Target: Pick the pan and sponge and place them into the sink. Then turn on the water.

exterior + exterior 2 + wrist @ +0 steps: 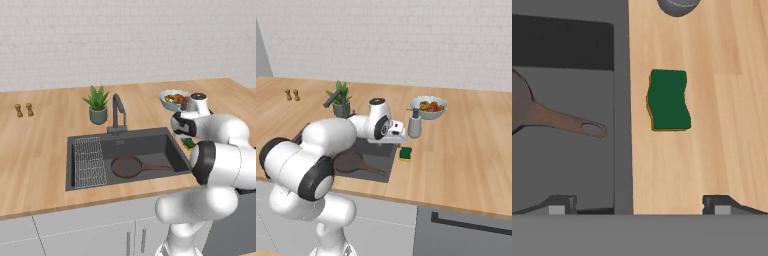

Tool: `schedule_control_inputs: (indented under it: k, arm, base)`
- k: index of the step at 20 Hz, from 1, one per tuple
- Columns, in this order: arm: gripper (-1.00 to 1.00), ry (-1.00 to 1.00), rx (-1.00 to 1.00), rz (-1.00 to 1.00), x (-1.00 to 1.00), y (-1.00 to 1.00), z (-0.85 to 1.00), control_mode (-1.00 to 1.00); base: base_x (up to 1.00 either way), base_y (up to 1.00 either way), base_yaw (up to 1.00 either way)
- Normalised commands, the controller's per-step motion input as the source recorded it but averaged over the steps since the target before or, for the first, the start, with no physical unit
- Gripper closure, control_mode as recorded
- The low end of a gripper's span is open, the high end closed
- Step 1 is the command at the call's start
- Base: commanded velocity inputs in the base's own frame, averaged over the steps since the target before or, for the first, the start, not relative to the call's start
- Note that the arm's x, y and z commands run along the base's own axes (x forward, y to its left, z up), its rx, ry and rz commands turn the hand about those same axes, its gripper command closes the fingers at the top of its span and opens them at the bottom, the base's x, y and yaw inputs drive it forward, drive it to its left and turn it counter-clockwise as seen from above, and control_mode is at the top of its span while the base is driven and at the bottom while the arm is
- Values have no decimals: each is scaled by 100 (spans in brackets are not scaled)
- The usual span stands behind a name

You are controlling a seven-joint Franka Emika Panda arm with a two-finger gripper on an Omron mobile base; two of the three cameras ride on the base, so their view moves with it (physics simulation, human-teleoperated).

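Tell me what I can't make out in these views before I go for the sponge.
- Sponge, left base view: mostly visible beside the arm.
- Hand, hand view: fingertips wide apart; both base views hide them behind the wrist.
- Pan, hand view: body cut off by the left edge, handle visible.
- Sink, right base view: basin largely covered by the arm.
- Grey dispenser, hand view: cut off by the top edge.

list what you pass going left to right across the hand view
pan lying in the sink → bare strip of the sink's floor → sink's right rim → sponge on the wooden counter
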Motion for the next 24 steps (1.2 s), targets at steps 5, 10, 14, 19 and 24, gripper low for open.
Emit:
schedule_control_inputs:
  k: [5,10,14,19,24]
  arm:
    - [-100,-5,4,0,15,-28,-34,-100]
    - [-100,-3,0,0,21,-15,-38,-100]
    - [-100,-2,1,0,22,-19,-32,-100]
    - [-100,-2,2,0,23,-21,-17,-100]
    - [-100,-1,0,0,25,-9,-16,-100]
  base:
    - [0,0,0]
    - [0,0,0]
    - [0,0,0]
    - [0,0,0]
    - [0,0,0]
